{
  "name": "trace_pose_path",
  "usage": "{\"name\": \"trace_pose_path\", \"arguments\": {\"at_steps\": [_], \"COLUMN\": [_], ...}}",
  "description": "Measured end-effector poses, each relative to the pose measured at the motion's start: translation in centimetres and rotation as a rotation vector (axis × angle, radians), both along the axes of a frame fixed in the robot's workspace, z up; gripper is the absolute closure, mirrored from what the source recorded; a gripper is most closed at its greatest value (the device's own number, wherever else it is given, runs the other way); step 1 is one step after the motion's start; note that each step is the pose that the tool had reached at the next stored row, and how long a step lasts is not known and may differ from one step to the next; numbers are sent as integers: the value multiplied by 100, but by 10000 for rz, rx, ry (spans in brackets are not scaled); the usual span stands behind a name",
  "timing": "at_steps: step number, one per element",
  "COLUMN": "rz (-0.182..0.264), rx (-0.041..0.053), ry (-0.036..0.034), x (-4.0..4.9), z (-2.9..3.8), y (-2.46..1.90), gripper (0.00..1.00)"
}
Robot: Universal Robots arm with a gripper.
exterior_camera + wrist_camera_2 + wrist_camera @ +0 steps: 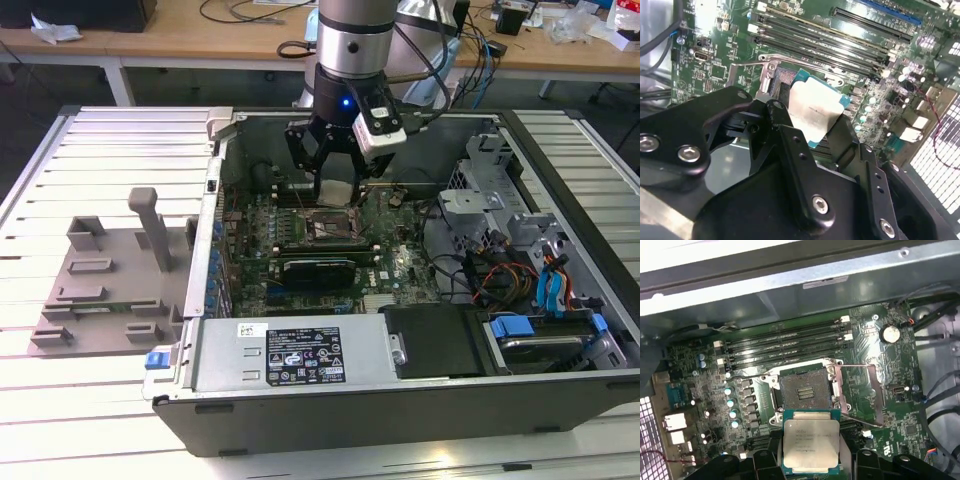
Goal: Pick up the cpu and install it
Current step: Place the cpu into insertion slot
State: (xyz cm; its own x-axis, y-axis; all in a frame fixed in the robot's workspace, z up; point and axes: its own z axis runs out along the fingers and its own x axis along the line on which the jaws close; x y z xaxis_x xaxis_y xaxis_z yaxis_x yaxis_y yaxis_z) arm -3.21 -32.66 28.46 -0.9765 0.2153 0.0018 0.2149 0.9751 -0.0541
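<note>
The cpu [811,441], a small square chip with a pale silver top and blue-green rim, is held between my gripper's black fingers [790,145] in both wrist views. My gripper [335,185] hangs inside the open computer case, a little above the motherboard. In the first wrist view the open socket [805,391] lies just beyond the held cpu, with its metal load plate [860,390] swung open to one side. In the second wrist view the cpu [816,107] hovers over the socket frame [775,75]. The cpu [336,192] shows as a pale square above the socket [325,226] in the exterior view.
Memory slots [785,347] run beside the socket. A black memory module stands in the slots nearer the power supply [300,355]. Cables and drive bays [530,270] fill the case at the exterior view's right. A grey tray [110,285] sits outside at the left.
</note>
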Motion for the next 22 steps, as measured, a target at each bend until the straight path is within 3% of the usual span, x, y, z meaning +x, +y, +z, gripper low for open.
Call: {"name": "trace_pose_path", "arguments": {"at_steps": [8, 10, 13, 22], "rz": [-1462, -1652, -2360, -3470], "rx": [-34, -38, -43, -47], "ry": [0, 1, 1, 3], "x": [0, 0, 0, 0], "z": [-12, -13, -19, -29], "y": [0, 0, 0, 0], "gripper": [45, 45, 45, 45]}}
